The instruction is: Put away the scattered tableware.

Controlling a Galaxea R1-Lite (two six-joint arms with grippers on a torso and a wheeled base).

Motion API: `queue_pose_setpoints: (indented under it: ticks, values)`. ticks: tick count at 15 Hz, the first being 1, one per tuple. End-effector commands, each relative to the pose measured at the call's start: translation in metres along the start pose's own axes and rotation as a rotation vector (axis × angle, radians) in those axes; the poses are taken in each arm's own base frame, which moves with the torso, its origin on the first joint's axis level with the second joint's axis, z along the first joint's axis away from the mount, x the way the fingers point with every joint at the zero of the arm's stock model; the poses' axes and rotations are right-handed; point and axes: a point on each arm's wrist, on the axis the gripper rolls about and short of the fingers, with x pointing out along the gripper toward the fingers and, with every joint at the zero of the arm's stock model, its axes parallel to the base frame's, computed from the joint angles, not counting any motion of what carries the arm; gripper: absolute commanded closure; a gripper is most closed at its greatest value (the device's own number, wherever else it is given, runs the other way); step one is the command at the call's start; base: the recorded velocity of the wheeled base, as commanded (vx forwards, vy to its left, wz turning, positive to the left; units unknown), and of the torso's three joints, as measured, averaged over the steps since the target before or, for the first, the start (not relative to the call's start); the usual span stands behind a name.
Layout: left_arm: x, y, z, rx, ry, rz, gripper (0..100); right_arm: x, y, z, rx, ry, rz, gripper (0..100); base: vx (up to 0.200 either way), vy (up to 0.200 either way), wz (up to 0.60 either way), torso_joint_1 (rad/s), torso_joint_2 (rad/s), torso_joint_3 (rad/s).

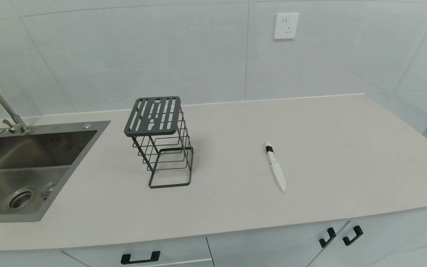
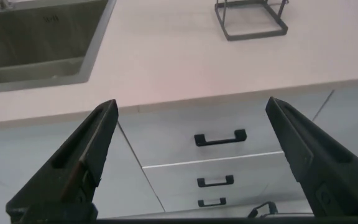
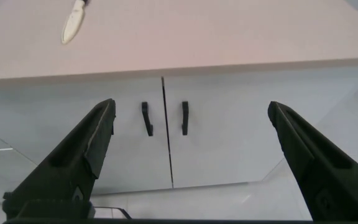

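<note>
A white knife (image 1: 275, 166) with a black band near its handle end lies flat on the pale countertop (image 1: 310, 129), right of centre; its tip (image 3: 74, 23) shows in the right wrist view. A black wire rack (image 1: 160, 141) with a slotted top stands left of centre; its base (image 2: 251, 20) appears in the left wrist view. My left gripper (image 2: 191, 124) hangs open, higher than the countertop, nothing between its fingers. My right gripper (image 3: 191, 121) is open too, also higher than the countertop.
A steel sink (image 1: 20, 167) with a faucet (image 1: 2, 107) is set into the counter at the left. Drawers with black handles (image 2: 220, 138) and cabinet doors (image 3: 165, 118) sit under the counter. A wall socket (image 1: 286, 26) is on the tiled wall.
</note>
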Motion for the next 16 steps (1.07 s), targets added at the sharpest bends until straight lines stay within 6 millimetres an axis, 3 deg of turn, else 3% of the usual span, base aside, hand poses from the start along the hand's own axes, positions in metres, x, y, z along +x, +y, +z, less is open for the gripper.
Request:
queue_pose_setpoints:
  ticks: [1,5,8,13,16]
  values:
    - [0.0001,0.0000,-0.0001,0.002,0.002,0.001,0,0.0000,0.0000,0.0000,-0.001,0.000,0.000,0,0.000,0.000,0.00,0.305,-0.59,-0.290]
    - [0.0001,0.0000,-0.0001,0.001,0.002,0.001,0,0.0001,0.0000,0.0000,-0.001,0.001,0.002,0,0.000,0.000,0.45,0.282,-0.55,-0.264]
    - [0.0001,0.0000,-0.0001,-0.006,0.002,-0.001,0,0.0001,0.0000,0.0000,-0.001,0.001,0.002,0,0.000,0.000,0.00,0.206,-0.39,-0.191]
    - [0.0001,0.0000,0.0001,-0.007,0.001,0.001,0,0.0000,0.0000,0.0000,0.001,0.000,0.000,0,0.000,0.000,0.00,0.018,-0.03,-0.018]
    - [0.0001,0.0000,0.0003,-0.024,-0.001,0.001,0,0.0000,0.0000,0.0000,0.001,0.000,0.000,0,0.200,0.000,0.00,0.002,0.00,0.001]
